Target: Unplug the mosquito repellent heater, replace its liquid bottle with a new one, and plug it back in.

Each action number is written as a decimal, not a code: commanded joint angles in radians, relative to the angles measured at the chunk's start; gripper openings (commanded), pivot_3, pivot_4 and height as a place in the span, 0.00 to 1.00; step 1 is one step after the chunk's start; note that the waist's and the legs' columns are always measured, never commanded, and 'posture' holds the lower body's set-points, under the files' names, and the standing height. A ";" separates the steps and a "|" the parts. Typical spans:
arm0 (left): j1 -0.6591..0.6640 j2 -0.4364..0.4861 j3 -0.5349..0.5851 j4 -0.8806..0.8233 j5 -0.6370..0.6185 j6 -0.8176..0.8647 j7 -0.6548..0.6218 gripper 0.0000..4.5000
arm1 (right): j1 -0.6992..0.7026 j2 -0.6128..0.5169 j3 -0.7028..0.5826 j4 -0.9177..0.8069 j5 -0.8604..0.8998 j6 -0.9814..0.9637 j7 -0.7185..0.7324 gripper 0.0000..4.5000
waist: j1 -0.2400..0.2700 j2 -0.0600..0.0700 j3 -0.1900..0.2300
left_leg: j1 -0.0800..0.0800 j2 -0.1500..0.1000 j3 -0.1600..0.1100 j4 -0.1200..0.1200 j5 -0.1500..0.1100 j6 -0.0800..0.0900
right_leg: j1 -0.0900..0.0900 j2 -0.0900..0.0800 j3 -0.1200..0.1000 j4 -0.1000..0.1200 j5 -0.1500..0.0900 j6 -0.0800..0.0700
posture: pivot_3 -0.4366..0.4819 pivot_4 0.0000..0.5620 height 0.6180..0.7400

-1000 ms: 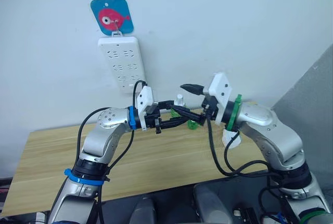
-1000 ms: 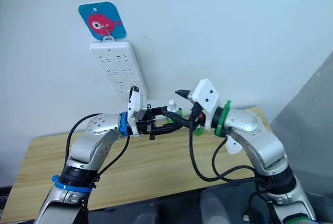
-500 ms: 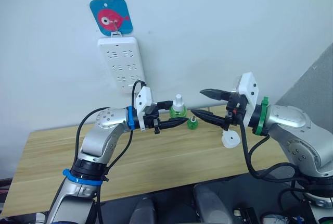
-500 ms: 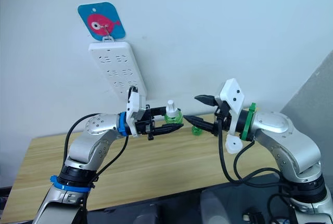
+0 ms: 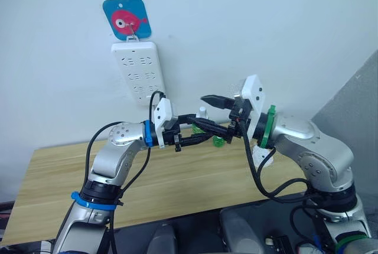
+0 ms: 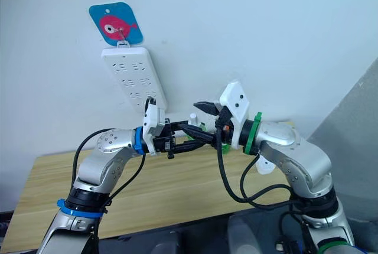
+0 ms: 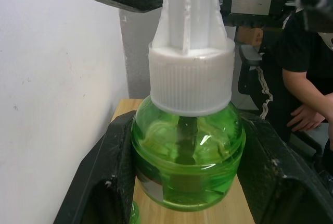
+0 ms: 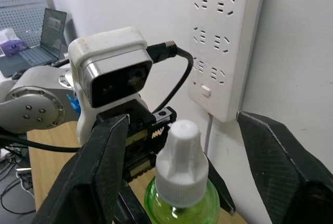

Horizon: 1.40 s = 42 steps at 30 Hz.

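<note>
At frame centre the left gripper [image 5: 198, 133] clamps a green liquid bottle [image 7: 187, 156] around its belly; the right gripper [image 8: 182, 182], jaws wide, brackets its white cap [image 8: 178, 164]; closing squarely on the cap should avoid slipping.

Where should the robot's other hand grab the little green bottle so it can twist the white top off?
Probably the ribbed white cap, pinched from both sides. The left gripper already clamps the green bottle around its round belly, leaving the cap bare. The open right gripper straddles the cap from the right, fingers either side.
</note>
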 commanded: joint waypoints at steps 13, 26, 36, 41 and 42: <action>0.002 0.013 -0.004 -0.027 0.009 -0.011 -0.007 0.50 | -0.052 0.002 -0.039 -0.038 0.034 -0.024 0.017 0.07 | -0.001 0.000 0.000 | 0.000 0.000 0.000 0.000 0.000 0.000 | 0.000 0.000 0.000 0.000 0.000 0.000 | 0.24 0.25 1.00; 0.034 0.024 -0.002 -0.003 0.037 -0.051 -0.004 0.50 | -0.107 -0.078 -0.201 -0.059 0.180 0.051 0.009 0.07 | -0.002 0.000 0.000 | 0.000 0.000 0.000 0.000 0.000 0.000 | 0.000 0.000 0.000 0.000 0.000 0.000 | 0.24 0.26 1.00; 0.115 0.033 0.091 0.015 0.084 -0.149 0.117 0.50 | 0.225 -0.131 -0.137 -0.067 -0.084 -0.154 -0.093 0.07 | 0.005 0.000 0.000 | 0.000 0.000 0.001 -0.001 0.000 0.001 | 0.000 0.000 0.001 -0.002 0.000 0.000 | 0.24 0.32 1.00; 0.192 0.045 0.105 -0.090 0.060 -0.108 0.146 0.50 | 0.327 -0.021 -0.020 0.119 -0.316 -0.428 -0.148 0.07 | 0.004 0.001 0.001 | 0.001 0.000 0.002 -0.002 -0.001 0.001 | 0.000 0.001 0.002 -0.001 0.000 0.000 | 0.26 0.36 1.00; 0.207 0.048 0.107 -0.112 0.056 -0.097 0.151 0.50 | 0.332 0.007 -0.014 0.164 -0.344 -0.467 -0.164 0.07 | 0.004 0.002 0.002 | 0.001 0.001 0.003 -0.002 -0.001 0.001 | 0.000 0.001 0.003 -0.001 0.000 0.000 | 0.27 0.37 1.00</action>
